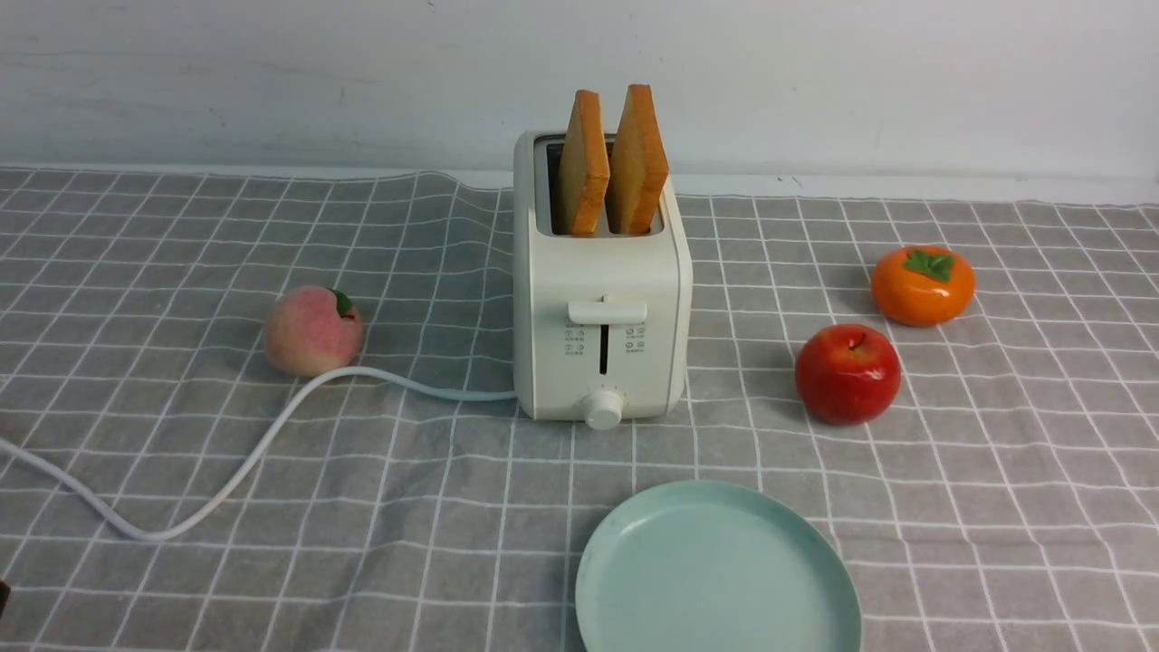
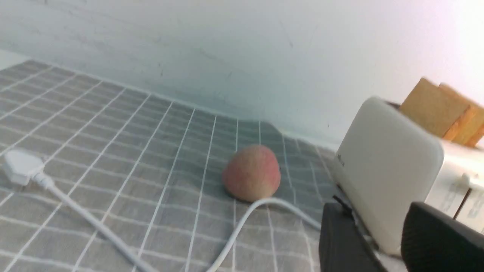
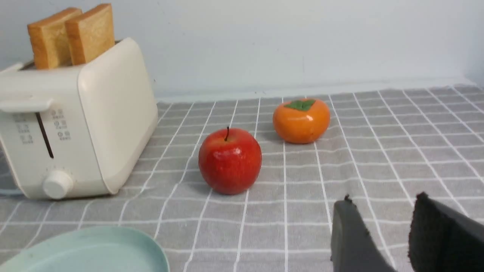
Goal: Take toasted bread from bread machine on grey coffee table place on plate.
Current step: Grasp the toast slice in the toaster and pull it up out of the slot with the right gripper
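Observation:
Two slices of toasted bread [image 1: 611, 163] stand upright in the slots of the cream-white bread machine [image 1: 599, 308] at the middle of the grey coffee table [image 1: 996, 507]. The mint-green plate [image 1: 715, 570] lies empty in front of it. The toast also shows in the left wrist view [image 2: 440, 111] and the right wrist view [image 3: 72, 36]. Neither gripper shows in the front view. My left gripper [image 2: 372, 211] is open and empty, raised and apart from the bread machine [image 2: 385, 166]. My right gripper [image 3: 382, 198] is open and empty above the cloth, apart from the plate [image 3: 87, 253].
A peach [image 1: 312, 330] lies left of the bread machine, touching its white cord [image 1: 235, 471], which runs off to the left to a plug [image 2: 20, 172]. A red apple [image 1: 847, 373] and an orange persimmon [image 1: 922, 285] lie to the right. A white wall stands behind.

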Controlling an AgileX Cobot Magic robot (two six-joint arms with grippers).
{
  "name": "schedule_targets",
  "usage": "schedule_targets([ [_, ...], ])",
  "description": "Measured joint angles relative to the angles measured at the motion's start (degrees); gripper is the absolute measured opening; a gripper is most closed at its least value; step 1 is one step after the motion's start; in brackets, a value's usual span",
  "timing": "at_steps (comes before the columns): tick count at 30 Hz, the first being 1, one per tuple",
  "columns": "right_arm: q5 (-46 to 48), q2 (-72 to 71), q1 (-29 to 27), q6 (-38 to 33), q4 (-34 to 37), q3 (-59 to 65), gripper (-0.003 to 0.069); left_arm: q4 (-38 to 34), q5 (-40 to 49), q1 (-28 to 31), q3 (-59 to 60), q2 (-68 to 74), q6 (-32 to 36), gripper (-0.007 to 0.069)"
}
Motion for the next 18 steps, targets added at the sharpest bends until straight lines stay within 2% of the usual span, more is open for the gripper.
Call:
schedule_targets([
  [8,-15.11,0.0,0.0,0.48,1.16,0.0,0.0239,-3.56,-20.13,0.0,0.0,0.0,-5.79,0.0238],
  [12,-16.16,0.0,0.0,2.71,2.9,-3.23,0.0239,-3.97,-18.26,0.0,-3.87,0.0,-6.24,0.0238],
  [18,-13.7,8.89,0.0,3.2,3.2,-19.43,0.0239,-3.97,-10.55,0.0,-20.71,7.99,-5.36,0.0238],
])
